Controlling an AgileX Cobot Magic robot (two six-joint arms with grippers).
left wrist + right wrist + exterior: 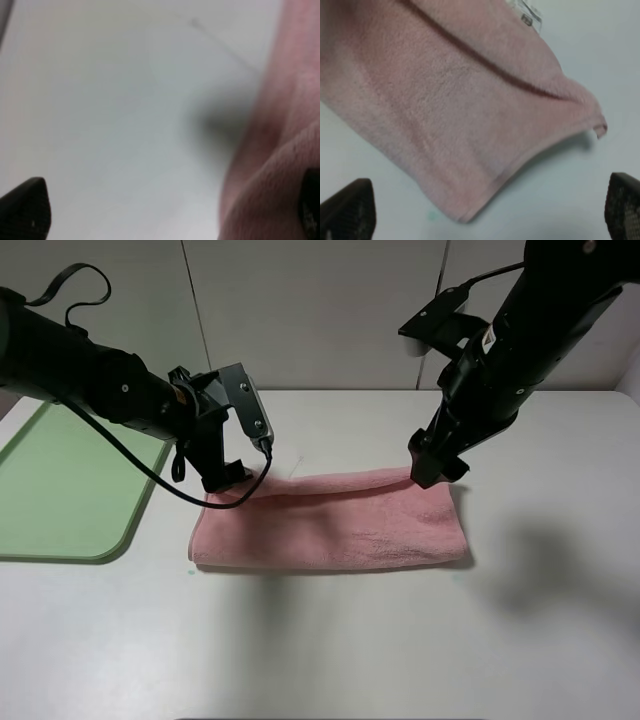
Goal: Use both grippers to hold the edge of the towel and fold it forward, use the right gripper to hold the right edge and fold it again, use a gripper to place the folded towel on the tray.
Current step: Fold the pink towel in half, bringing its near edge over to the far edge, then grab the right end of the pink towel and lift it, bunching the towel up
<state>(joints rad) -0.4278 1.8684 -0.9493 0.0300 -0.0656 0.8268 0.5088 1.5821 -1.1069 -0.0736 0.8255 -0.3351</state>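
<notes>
From the high camera, the pink towel [330, 525] lies flat in the middle of the white tabletop [330, 660]. It looks folded once into a long band, with the loose layers meeting along the far side. The green tray [60, 490] sits well apart, to the towel's left. The left hand [228, 478] hangs at the towel's far left corner and the right hand [438, 468] at its far right corner. Neither appears to pinch any cloth.

The left wrist camera is badly blurred. Its two dark fingertips [25, 210] stand far apart, so the left hand is probably released. A bulging edge of the towel lies just beside one fingertip, and the rest is bare tabletop.

In the right wrist camera the fingertips [347, 210] are spread wide, and the right hand is released and grasps nothing. Below it the right end of the towel shows two layers, the upper one lifted slightly off the lower. A small white label [527, 15] shows at one edge.

The towel looks soft, light and limp, so it should sag and drape instead of keeping a shape. Its nap should grip the pads well and is unlikely to slip. For the second fold, the right hand would best take the right edge and pinch both layers together. Catching only the top layer would likely pull the first fold open.
</notes>
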